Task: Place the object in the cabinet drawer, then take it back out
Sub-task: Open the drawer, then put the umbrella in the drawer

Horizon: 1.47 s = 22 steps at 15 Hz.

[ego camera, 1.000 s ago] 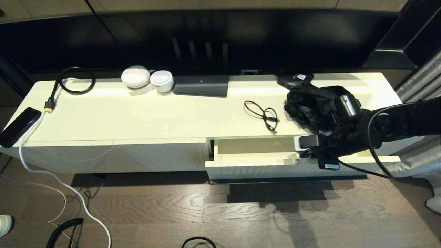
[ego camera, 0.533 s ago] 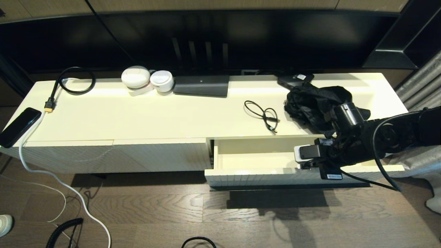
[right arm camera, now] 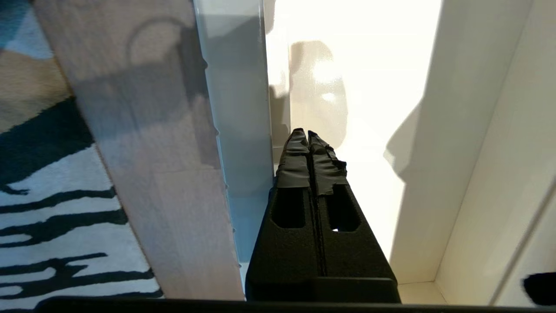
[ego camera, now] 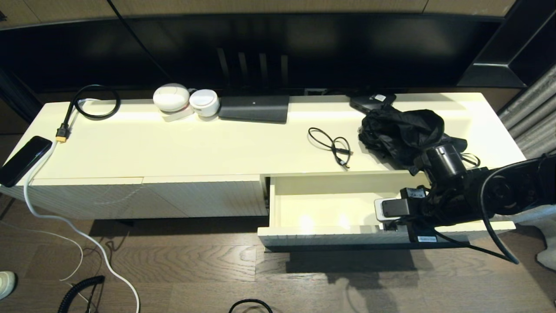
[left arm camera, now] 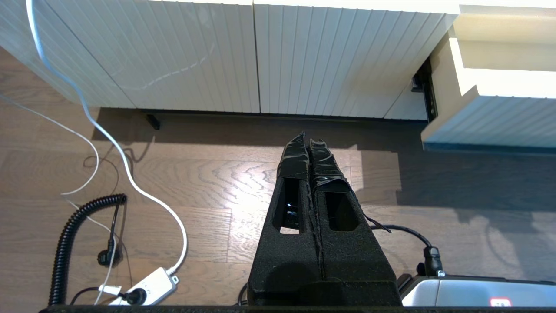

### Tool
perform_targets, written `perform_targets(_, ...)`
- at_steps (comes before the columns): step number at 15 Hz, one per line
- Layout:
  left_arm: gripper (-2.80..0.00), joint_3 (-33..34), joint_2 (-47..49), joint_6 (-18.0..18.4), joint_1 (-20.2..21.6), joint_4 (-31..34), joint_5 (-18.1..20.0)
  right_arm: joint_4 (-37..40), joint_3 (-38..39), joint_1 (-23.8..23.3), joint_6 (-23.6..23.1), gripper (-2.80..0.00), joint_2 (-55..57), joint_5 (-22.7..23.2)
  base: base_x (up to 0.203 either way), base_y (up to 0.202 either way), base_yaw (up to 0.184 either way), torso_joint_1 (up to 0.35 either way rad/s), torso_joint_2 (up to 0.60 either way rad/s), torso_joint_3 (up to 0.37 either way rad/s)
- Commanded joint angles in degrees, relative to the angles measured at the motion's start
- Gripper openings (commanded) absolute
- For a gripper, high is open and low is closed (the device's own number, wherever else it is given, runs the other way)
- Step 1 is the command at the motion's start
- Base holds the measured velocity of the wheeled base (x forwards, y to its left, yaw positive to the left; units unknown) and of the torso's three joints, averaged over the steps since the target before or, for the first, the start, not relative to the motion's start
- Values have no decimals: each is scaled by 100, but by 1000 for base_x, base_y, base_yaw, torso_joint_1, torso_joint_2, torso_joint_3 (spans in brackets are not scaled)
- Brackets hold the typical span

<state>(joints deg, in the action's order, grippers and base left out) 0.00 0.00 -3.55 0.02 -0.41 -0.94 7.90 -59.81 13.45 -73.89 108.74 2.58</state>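
Observation:
The cabinet drawer (ego camera: 317, 211) stands pulled well out at the cabinet's right half, and its smooth cream interior (right arm camera: 360, 87) shows nothing inside. My right gripper (right arm camera: 308, 132) is shut with nothing between its fingers. It sits inside the drawer, right against the inner side of the ribbed front panel (right arm camera: 239, 108). In the head view the right arm (ego camera: 451, 191) reaches over the drawer's right part and hides the fingers. A crumpled black cloth (ego camera: 399, 128) and a small black cable (ego camera: 332, 145) lie on the cabinet top. My left gripper (left arm camera: 307, 138) hangs shut over the floor, parked.
On the cabinet top (ego camera: 195, 143) stand two white round devices (ego camera: 184, 100), a dark flat box (ego camera: 254, 108), a coiled black cable (ego camera: 93, 104) and a phone (ego camera: 24, 158). White cords (left arm camera: 108, 139) and a coiled black cord (left arm camera: 69, 243) lie on the wooden floor.
The drawer has slid further out toward me, and my right arm has moved back with it, away from the black cloth.

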Motion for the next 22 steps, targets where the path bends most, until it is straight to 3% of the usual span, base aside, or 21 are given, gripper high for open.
perform_targets(1, -280, 0, 0, -6, 3, -2, -3, -11, 231, 5, -38, -280, -107, -4, 0, 0, 0, 0, 0, 0)
perform_targets(7, -280, 0, 0, -6, -2, -2, -3, -122, 778, 18, 195, -280, -402, -4, 0, 0, 0, 0, 0, 0)
perform_targets(13, -280, 0, 0, -6, -2, -2, -3, -517, 670, 18, 209, -280, -583, -94, 0, 0, 0, 0, 0, 0)
perform_targets(17, -280, 0, 0, -6, -1, -2, -3, -514, 355, 67, 551, -280, -996, -148, 0, 0, 0, 0, 0, 0)
perform_targets(20, -280, 0, 0, -6, 6, -2, -3, -456, 201, 65, 498, -280, -1544, -283, 0, 0, 0, 0, 0, 0)
perform_targets(22, -280, 0, 0, -6, 0, -2, -3, -425, -123, -58, 132, -280, -1833, -340, 0, 0, 0, 0, 0, 0)
